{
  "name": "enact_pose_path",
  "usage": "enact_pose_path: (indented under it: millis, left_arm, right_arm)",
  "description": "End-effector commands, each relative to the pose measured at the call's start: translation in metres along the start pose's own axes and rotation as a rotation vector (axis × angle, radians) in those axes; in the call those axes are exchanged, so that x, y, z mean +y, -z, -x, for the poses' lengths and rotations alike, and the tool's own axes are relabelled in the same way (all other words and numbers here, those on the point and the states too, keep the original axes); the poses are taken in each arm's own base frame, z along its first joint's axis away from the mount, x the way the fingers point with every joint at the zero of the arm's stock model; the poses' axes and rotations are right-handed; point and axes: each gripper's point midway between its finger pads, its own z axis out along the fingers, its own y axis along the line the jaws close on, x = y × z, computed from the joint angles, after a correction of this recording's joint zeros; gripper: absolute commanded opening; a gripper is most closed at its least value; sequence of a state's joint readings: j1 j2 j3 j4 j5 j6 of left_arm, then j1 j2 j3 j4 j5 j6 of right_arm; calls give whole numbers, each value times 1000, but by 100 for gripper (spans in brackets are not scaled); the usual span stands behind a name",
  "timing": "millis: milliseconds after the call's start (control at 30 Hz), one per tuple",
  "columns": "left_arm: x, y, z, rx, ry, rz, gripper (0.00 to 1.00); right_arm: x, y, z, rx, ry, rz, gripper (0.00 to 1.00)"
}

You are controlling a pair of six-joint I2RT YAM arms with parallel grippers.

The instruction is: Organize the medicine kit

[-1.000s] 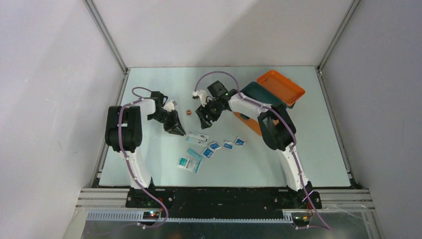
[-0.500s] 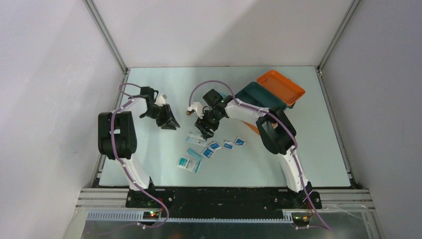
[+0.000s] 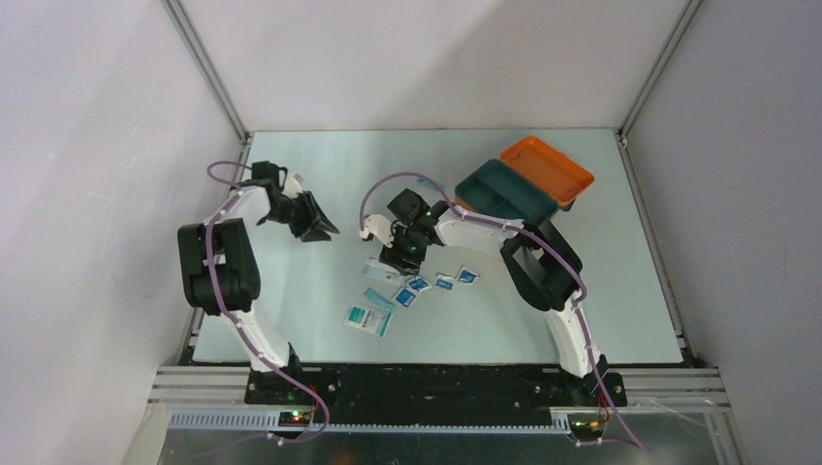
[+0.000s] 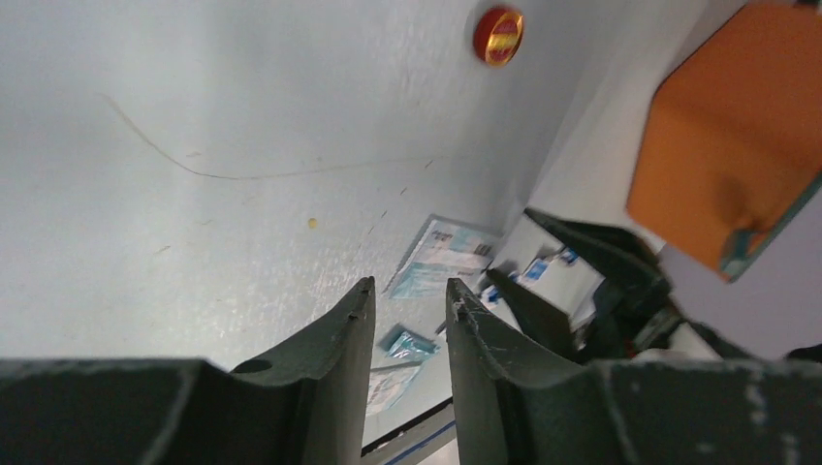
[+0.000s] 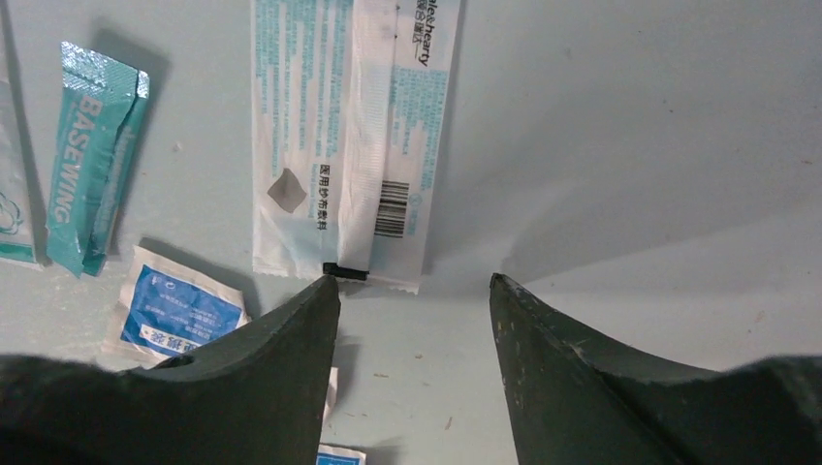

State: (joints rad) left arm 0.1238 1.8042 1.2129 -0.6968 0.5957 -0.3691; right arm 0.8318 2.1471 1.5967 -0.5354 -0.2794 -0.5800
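Observation:
The orange medicine kit (image 3: 488,242) stands at the back right with its lid (image 3: 548,167) open and its teal tray (image 3: 504,190) showing; it appears blurred in the left wrist view (image 4: 737,126). My right gripper (image 3: 397,254) is open and empty, low over the table right beside the near end of a long white-teal packet (image 5: 349,136). My left gripper (image 3: 315,225) is open by a narrow gap, empty, and held to the back left, away from the packets. Small blue-white sachets (image 3: 445,282) lie in front of the right gripper.
A teal sachet (image 5: 97,155) and a blue-white sachet (image 5: 184,310) lie left of the right gripper's fingers. A larger packet (image 3: 368,320) lies nearer the front. A small red round thing (image 4: 498,35) sits on the table in the left wrist view.
My left gripper has swung back and left, away from the packets. My right gripper has moved slightly toward the front, down to the long packet.

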Motion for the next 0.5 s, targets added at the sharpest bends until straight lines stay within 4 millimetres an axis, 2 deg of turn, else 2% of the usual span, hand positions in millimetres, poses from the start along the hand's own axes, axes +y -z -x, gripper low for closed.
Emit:
enact_pose_path:
  millis: [0,167,300,433,467]
  left_arm:
    - [-30,44,31,-140,15,-88,38]
    - [-41,57,33,-168,-19,-122,42]
    - [-47,70,33,-210,-69,-123,43]
    - [-41,73,26,-228,-86,-100,43]
    - [-39,73,23,-228,-88,-95,43]
  right_arm:
    - [13,-6,-41,154,21,-22,60]
    - [21,-14,-43,170,20,-4,54]
    - [27,-24,-35,145,13,34,47]
    - [29,-32,-26,116,8,64,29]
    - [28,-33,-27,117,5,65,13]
